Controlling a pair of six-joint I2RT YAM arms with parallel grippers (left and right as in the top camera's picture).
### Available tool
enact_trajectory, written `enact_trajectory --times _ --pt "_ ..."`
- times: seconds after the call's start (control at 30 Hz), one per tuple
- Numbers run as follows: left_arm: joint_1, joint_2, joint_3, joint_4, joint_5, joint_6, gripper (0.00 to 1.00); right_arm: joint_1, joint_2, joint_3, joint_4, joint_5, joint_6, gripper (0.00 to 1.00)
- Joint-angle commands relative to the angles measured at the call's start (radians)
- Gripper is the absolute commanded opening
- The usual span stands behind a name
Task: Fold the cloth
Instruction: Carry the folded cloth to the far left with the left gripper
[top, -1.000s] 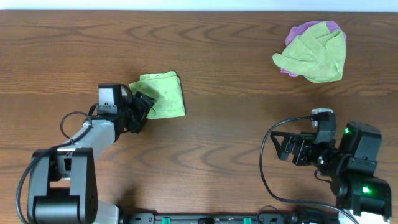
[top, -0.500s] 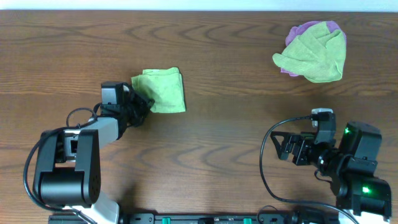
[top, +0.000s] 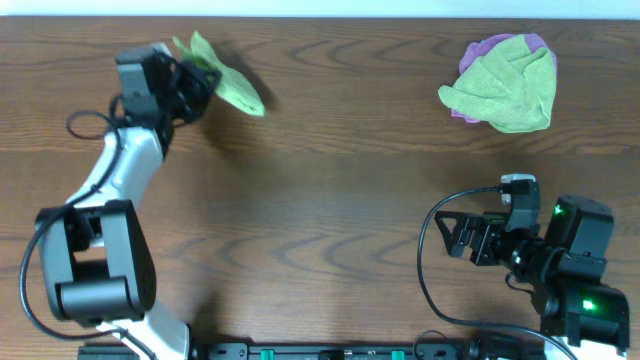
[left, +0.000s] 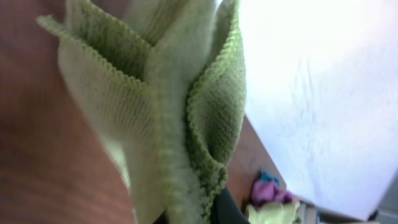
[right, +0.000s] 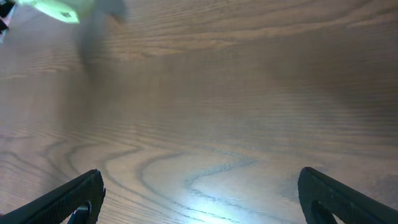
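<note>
The small green cloth (top: 228, 84) hangs bunched in the air near the table's far left, pinched at one side by my left gripper (top: 196, 83), which is shut on it. In the left wrist view the cloth (left: 155, 112) fills most of the frame with its folded layers and hemmed edges, and only a dark bit of finger (left: 227, 208) shows beneath it. From the right wrist view the cloth (right: 57, 10) is a blur at the top left. My right gripper (top: 462, 240) hangs high at the front right, jaws wide open over bare wood (right: 199, 205).
A crumpled pile of green and purple cloths (top: 503, 83) lies at the far right of the wooden table (top: 340, 200); it also shows small in the left wrist view (left: 273, 202). A white wall runs behind the far edge.
My left gripper shut on the green cloth's edge, then lifted it off the table and carried it toward the far left. The right arm stayed still.
</note>
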Motion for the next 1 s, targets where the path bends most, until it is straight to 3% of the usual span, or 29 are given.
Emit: enact_trajectory --times 0.0,0.37,0.87,0.97 --pt "0.022 0.09 0.112 -0.029 -0.016 0.071 0.06 -0.011 -0.002 -0.005 0.0 -0.018 -0.012 0.99" --pt "0.122 0.354 0.431 -0.106 0.042 0.116 0.06 -0.011 -0.002 -0.005 0.0 -0.018 -0.012 0.99" --pt "0.234 0.418 0.437 -0.351 0.01 0.369 0.06 -0.012 -0.002 -0.005 0.0 -0.018 -0.012 0.99" --pt "0.237 0.418 0.437 -0.373 -0.011 0.391 0.22 -0.011 -0.002 -0.005 0.0 -0.018 -0.012 0.99"
